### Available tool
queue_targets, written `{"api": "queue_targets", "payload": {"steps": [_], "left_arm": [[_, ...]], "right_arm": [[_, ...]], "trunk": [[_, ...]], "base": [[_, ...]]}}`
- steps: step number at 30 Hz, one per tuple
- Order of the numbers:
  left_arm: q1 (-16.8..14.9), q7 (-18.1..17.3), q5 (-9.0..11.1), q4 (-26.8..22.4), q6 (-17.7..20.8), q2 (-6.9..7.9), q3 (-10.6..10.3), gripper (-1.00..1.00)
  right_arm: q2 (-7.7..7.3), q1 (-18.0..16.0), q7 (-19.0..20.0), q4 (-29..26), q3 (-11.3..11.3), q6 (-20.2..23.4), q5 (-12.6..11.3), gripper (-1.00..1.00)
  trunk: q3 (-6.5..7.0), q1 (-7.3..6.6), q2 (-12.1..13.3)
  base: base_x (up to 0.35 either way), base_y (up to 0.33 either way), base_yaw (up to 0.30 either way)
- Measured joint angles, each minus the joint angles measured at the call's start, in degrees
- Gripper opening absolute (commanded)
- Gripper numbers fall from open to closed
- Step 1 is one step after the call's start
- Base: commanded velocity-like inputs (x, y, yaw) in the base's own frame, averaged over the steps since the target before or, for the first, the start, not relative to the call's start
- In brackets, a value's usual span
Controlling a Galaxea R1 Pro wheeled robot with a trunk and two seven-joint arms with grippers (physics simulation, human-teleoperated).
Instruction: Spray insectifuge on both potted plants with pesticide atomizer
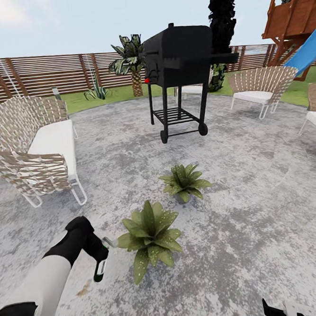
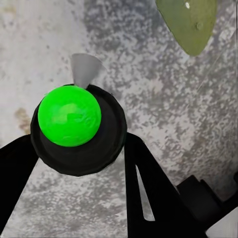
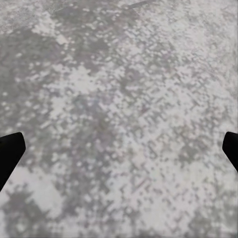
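My left gripper [image 1: 97, 254] is shut on the pesticide atomizer [image 1: 101, 270], a slim dark-green bottle with a white label that hangs below the fingers. It is just left of the nearer potted plant [image 1: 150, 237], and a small grey cone points from the gripper toward the leaves. In the left wrist view the atomizer [image 2: 69, 115] shows end-on as a bright green cap in a black collar between the dark fingers [image 2: 148, 188], with one leaf [image 2: 191, 22] nearby. The second potted plant [image 1: 183, 180] stands farther back. My right gripper [image 3: 119, 153] is open over bare paving.
A black grill [image 1: 179, 66] stands behind the plants. A wicker sofa [image 1: 38, 148] is at the left and wicker chairs [image 1: 259, 88] at the right. The slat fence [image 1: 51, 73], a palm [image 1: 132, 60] and a wooden playset with a blue slide [image 1: 299, 23] border the lawn.
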Motion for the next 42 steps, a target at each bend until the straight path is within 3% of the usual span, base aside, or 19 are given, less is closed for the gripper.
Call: {"api": "queue_targets", "payload": {"steps": [2, 5, 9, 11, 12, 15, 31, 42], "left_arm": [[-0.3, -0.5, -0.3, 0.0, -0.7, -0.12, -0.7, -1.00], [-1.8, -6.5, -3.1, 0.0, -0.8, -0.20, -7.2, -1.00], [-5.0, -13.4, -4.8, 0.0, -0.8, -0.23, -9.7, -1.00], [-5.4, -14.3, -6.2, 0.0, -0.6, -0.29, -9.9, -1.00], [-5.6, -14.6, -8.8, -0.1, -0.3, -0.31, -9.9, -1.00], [-5.6, -14.8, -10.3, -1.3, -0.2, -0.38, -9.9, -1.00], [-5.6, -14.6, -10.6, -2.1, -0.1, -0.87, -9.8, -1.00], [-5.5, -14.7, -10.6, -2.0, -0.1, -0.86, -9.8, -1.00]], "right_arm": [[-0.03, 0.0, 0.0, 0.0, 0.0, 0.0, 0.0, 1.00], [-0.04, 0.0, 0.0, 0.1, 0.0, 0.0, 0.1, 1.00], [-0.04, 0.0, 0.0, 0.1, 0.0, 0.0, 0.1, 1.00], [-0.04, 0.0, 0.0, 0.0, 0.0, 0.0, 0.2, 1.00], [-0.02, 0.0, 0.0, 0.0, 0.0, 0.0, 0.2, 1.00], [-0.04, 0.0, 0.1, 0.0, 0.0, 0.0, 0.1, 1.00], [0.03, 0.0, 0.0, -0.1, 0.0, 0.1, 0.0, 1.00], [0.22, 0.0, 0.0, -0.1, 0.0, 0.1, -0.1, 1.00]], "trunk": [[0.00, 0.00, 0.0], [0.00, 0.00, 0.0], [0.00, 0.00, 0.0], [0.00, 0.00, 0.0], [0.00, 0.00, 0.0], [0.00, 0.00, 0.0], [0.00, 0.01, 0.0], [0.00, -0.02, 0.0]], "base": [[0.000, 0.000, -0.003], [0.000, 0.000, 0.000], [0.000, 0.000, 0.000], [0.000, 0.057, 0.000], [0.000, 0.186, -0.048], [0.000, 0.265, -0.190], [-0.127, 0.273, -0.260], [0.165, 0.294, -0.167]]}}
